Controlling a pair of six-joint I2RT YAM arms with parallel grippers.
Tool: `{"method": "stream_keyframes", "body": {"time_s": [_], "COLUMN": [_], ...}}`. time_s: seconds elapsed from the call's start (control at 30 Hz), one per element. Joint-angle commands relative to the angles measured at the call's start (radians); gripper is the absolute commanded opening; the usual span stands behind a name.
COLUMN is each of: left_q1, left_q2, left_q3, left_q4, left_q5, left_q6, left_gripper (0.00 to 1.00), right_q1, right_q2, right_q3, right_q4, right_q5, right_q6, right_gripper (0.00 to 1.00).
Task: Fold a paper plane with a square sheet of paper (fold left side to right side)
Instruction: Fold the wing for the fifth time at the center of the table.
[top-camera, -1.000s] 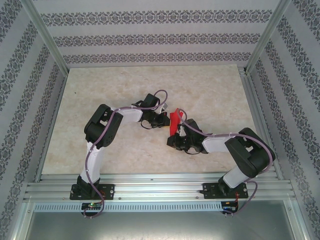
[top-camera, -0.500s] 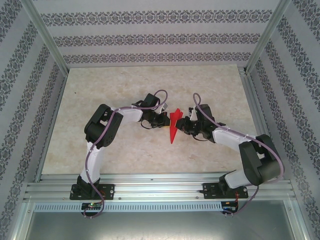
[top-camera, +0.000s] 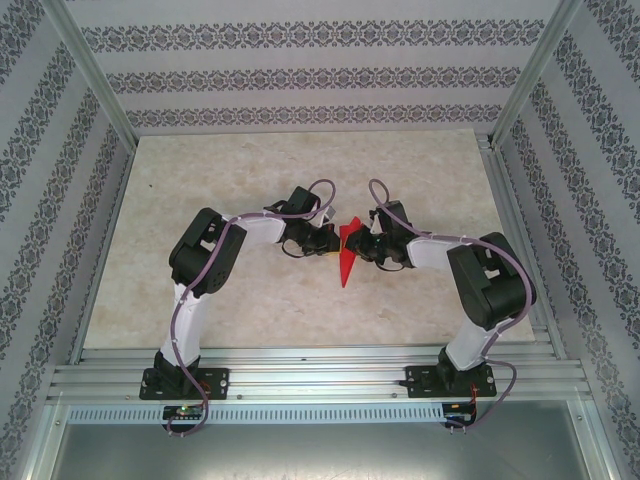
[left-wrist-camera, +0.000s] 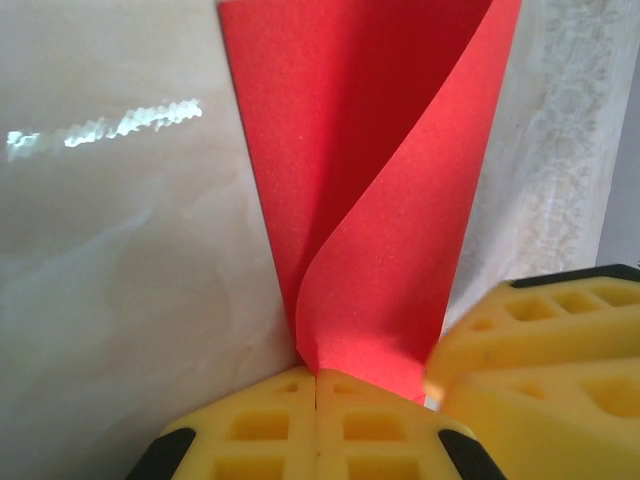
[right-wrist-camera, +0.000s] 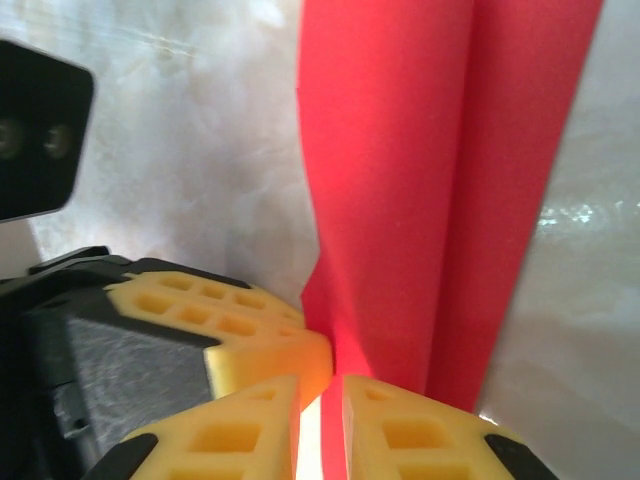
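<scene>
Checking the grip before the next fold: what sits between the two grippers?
The red paper lies between them. In the top view the left gripper pinches it and the right gripper is part open at its other side, above the bare table.

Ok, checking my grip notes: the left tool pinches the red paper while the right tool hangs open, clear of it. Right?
Not quite: the left tool does pinch the red paper, but the right tool is part open right at it, not clear, as the right wrist view shows.

Paper plane over mid-table, left gripper at its left, right gripper at its right
</scene>
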Motion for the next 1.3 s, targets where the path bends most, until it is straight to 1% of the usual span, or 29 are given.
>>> {"method": "stream_keyframes", "body": {"time_s": [0.0, 0.17, 0.3, 0.47, 0.53, 0.63, 0.7, 0.77, 0.9, 1.03, 1.13, 1.27], "left_q1": [-0.029, -0.03, -0.031, -0.03, -0.026, -0.021, -0.02, -0.022, -0.041, -0.081, -0.097, -0.106], "left_q2": [0.073, 0.075, 0.064, 0.034, 0.004, -0.066, -0.117, -0.163, -0.23, -0.249, -0.255, -0.242], "left_q3": [0.019, 0.021, 0.021, 0.01, -0.008, -0.056, -0.088, -0.124, -0.198, -0.257, -0.281, -0.267], "left_q4": [0.019, 0.018, 0.017, 0.013, 0.012, 0.016, 0.014, 0.023, 0.077, 0.196, 0.271, 0.278], "left_q5": [-0.053, -0.053, -0.06, -0.077, -0.092, -0.119, -0.128, -0.124, -0.09, -0.032, -0.033, -0.036], "left_q6": [0.038, 0.042, 0.045, 0.051, 0.057, 0.073, 0.086, 0.088, 0.071, 0.008, -0.036, -0.042], "left_gripper": [0.0, 0.02, 0.06, 0.13, 0.2, 0.22, 0.22, 0.2, 0.13, 0.1, 0.09, 0.09], "right_q1": [-0.004, -0.004, -0.005, -0.005, -0.005, -0.006, -0.006, -0.007, -0.007, -0.007, -0.006, -0.005], "right_q2": [0.017, 0.02, 0.038, 0.069, 0.071, 0.07, 0.067, 0.065, 0.065, 0.063, 0.06, 0.062], "right_q3": [0.035, 0.033, 0.028, 0.029, 0.024, 0.022, 0.02, 0.017, 0.019, 0.018, 0.016, 0.016], "right_q4": [-0.035, -0.091, -0.092, -0.096, -0.108, -0.126, -0.128, -0.128, -0.122, -0.12, -0.12, -0.119], "right_q5": [0.044, 0.081, 0.08, 0.075, 0.088, 0.103, 0.105, 0.105, 0.101, 0.095, 0.095, 0.094], "right_q6": [-0.035, -0.06, -0.068, -0.069, -0.07, -0.08, -0.085, -0.084, -0.079, -0.074, -0.074, -0.074], "right_gripper": [0.19, 0.19, 0.19, 0.19, 0.19, 0.18, 0.18, 0.18, 0.18, 0.17, 0.16, 0.16]}}
